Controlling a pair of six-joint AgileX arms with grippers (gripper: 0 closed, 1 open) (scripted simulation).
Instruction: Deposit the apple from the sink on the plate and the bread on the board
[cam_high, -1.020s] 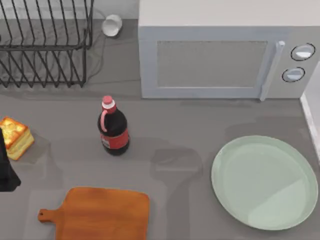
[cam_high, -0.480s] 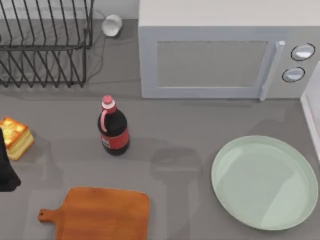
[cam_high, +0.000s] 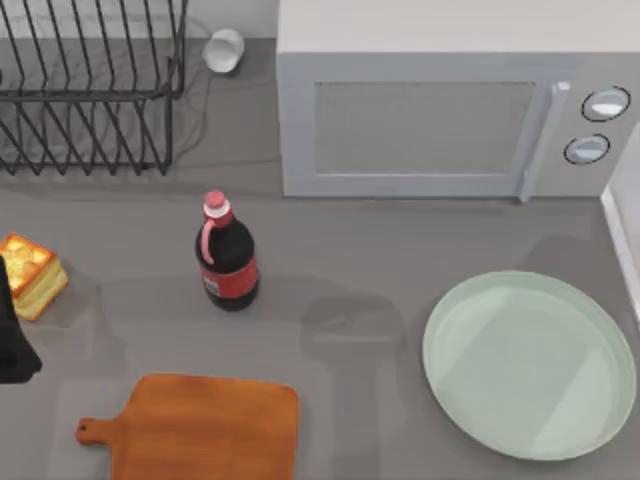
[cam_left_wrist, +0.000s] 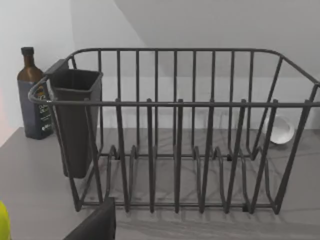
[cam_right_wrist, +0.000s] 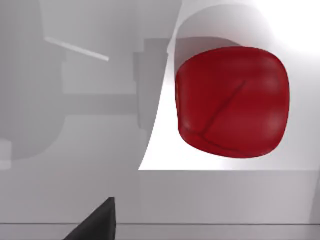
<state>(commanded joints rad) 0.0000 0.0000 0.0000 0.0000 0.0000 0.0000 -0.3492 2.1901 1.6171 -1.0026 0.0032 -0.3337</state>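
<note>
The right wrist view showed the apple (cam_right_wrist: 232, 101) lying in the white sink (cam_right_wrist: 165, 125); whether either gripper was clenched could not be told. From above, the bread (cam_high: 33, 273) sat at the table's left edge, the board (cam_high: 200, 425) and plate (cam_high: 528, 365) bare. Nothing had shifted since a second earlier.

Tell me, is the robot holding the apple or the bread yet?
No. The apple lies in the white sink, untouched, and the bread sits on the table by the left arm. Neither is gripped.
</note>
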